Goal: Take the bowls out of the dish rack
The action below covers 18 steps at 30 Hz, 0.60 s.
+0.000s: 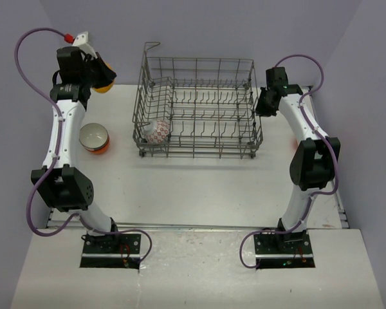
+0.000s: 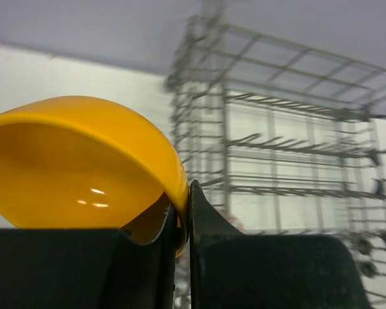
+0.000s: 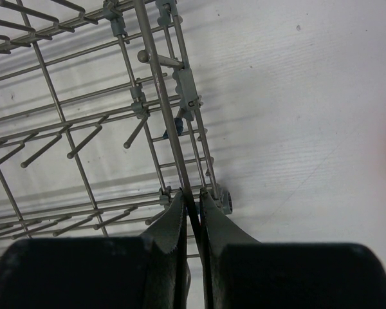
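My left gripper [image 1: 100, 72] is shut on a yellow bowl [image 1: 105, 84], held in the air over the table's far left corner, to the left of the dish rack [image 1: 196, 106]. In the left wrist view the yellow bowl's [image 2: 77, 161] rim is pinched between the fingertips of my left gripper [image 2: 185, 201]. A white bowl with a red pattern [image 1: 157, 131] leans in the rack's front left corner. An orange bowl with a white inside [image 1: 94, 137] stands on the table left of the rack. My right gripper [image 3: 192, 205] is shut on a wire of the dish rack's [image 3: 83, 96] right wall.
The table's far edge runs close behind the held bowl. A small orange patch [image 1: 294, 143] shows behind the right arm's elbow; what it is I cannot tell. Purple walls close in the back and sides.
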Each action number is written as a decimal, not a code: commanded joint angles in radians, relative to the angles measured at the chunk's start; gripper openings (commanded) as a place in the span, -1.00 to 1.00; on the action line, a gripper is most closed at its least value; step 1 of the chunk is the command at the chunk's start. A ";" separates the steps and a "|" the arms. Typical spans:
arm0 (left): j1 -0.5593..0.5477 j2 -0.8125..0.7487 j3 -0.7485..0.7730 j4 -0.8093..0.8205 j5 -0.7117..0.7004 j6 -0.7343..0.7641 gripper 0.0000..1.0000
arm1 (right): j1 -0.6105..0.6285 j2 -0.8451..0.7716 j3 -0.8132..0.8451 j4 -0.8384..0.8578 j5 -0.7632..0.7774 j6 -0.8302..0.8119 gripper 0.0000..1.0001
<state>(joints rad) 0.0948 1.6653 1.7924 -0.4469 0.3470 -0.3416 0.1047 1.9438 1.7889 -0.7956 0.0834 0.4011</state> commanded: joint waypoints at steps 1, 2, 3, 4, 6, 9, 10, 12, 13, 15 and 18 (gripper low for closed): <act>0.006 0.011 0.051 -0.246 -0.411 0.057 -1.00 | 0.000 0.057 -0.060 -0.159 0.029 0.061 -1.00; 0.008 0.014 0.039 -0.272 -0.451 0.044 -1.00 | 0.000 0.058 -0.056 -0.159 0.029 0.062 -1.00; 0.008 0.017 0.027 -0.298 -0.533 0.035 -1.00 | 0.000 0.061 -0.049 -0.160 0.027 0.062 -1.00; 0.009 0.020 0.001 -0.344 -0.574 0.011 -1.00 | 0.001 0.066 -0.039 -0.166 0.024 0.064 -1.00; 0.013 0.019 -0.036 -0.363 -0.614 -0.002 -1.00 | 0.000 0.063 -0.036 -0.166 0.024 0.064 -1.00; 0.014 0.024 -0.112 -0.375 -0.623 -0.010 -1.00 | 0.000 0.055 -0.040 -0.160 0.026 0.064 -1.00; 0.014 0.027 -0.125 -0.378 -0.619 -0.010 -1.00 | 0.001 0.053 -0.042 -0.159 0.027 0.062 -1.00; 0.016 0.030 -0.163 -0.368 -0.583 -0.022 -1.00 | 0.000 0.053 -0.046 -0.159 0.033 0.061 -1.00; 0.016 0.034 -0.171 -0.360 -0.570 -0.017 -1.00 | 0.000 0.052 -0.048 -0.157 0.030 0.059 -1.00; 0.016 0.057 -0.171 -0.358 -0.548 -0.010 -1.00 | 0.000 0.050 -0.052 -0.151 0.026 0.061 -1.00; 0.016 0.115 -0.102 -0.368 -0.549 0.000 -1.00 | 0.001 0.047 -0.062 -0.145 0.013 0.064 -1.00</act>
<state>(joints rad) 0.1055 1.7538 1.6211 -0.8253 -0.1852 -0.3477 0.1047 1.9434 1.7889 -0.7944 0.0826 0.4007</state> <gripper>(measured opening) 0.071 0.042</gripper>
